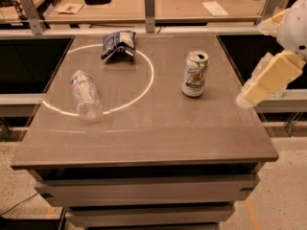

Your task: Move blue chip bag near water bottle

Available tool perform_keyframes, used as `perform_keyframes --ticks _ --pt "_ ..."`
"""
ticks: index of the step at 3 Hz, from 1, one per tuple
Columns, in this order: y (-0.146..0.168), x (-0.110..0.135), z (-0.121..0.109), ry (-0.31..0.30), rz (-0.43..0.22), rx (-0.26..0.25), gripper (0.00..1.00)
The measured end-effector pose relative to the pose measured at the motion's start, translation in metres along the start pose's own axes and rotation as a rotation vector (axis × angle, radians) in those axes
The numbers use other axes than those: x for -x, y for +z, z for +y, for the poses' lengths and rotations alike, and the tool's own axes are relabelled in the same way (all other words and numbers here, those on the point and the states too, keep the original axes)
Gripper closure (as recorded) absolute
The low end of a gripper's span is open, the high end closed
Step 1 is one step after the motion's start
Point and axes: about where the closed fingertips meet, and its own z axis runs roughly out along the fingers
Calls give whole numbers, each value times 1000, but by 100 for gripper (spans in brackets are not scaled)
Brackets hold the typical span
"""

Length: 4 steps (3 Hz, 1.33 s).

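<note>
Grey table [144, 143] fills the centre of the frame. Left of centre, water bottle [85, 94] lying on its side across the near-left arc of a white ring [149, 78] marked on the top. Right of centre, soda can [195, 74] upright. Gripper [249, 94] at the right edge of the frame, just off the table's side, holding nothing; spread wide open. Upper centre, blue chip bag [117, 44] on the ring's far arc, well apart from the bottle. Wooden bench [182, 4] behind
</note>
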Motion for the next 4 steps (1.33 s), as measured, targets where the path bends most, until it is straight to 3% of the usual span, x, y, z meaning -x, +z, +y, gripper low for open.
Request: perform_keyframes --ticks 1,2,3,4 --pt "13 16 -9 5 -148 -64 0" --pt "23 41 -18 -7 -229 -147 0" --pt "17 51 -36 -4 -264 -228 0" --pt "17 51 -36 -3 -264 -228 0"
